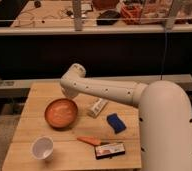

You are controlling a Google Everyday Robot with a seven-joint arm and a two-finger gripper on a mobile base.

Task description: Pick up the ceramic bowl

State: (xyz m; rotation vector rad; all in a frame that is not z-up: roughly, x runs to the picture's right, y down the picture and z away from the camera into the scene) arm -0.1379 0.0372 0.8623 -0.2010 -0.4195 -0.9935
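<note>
You will find no readable writing here. The flat box (110, 150) near the table's front edge carries a red and white label, and the white tube (97, 107) has dark marks, but neither can be made out.

The ceramic bowl (61, 112), orange-brown and upright, sits left of centre on the wooden table (31, 97), well in from the left and front edges. The arm (109, 91) reaches from the white body on your right to a rounded joint (73, 80) just beyond the bowl's far rim. The gripper is hidden past that joint; its fingers are clenched.

You have 1 white cup (42, 148) by the front-left corner, apart from the bowl. The tube lies just right of the bowl, a blue pad (116, 122) to the right of it and nearer you, and an orange stick (89, 141) lies between the bowl and the box. Bare wood lies left of the bowl and between bowl and cup.
</note>
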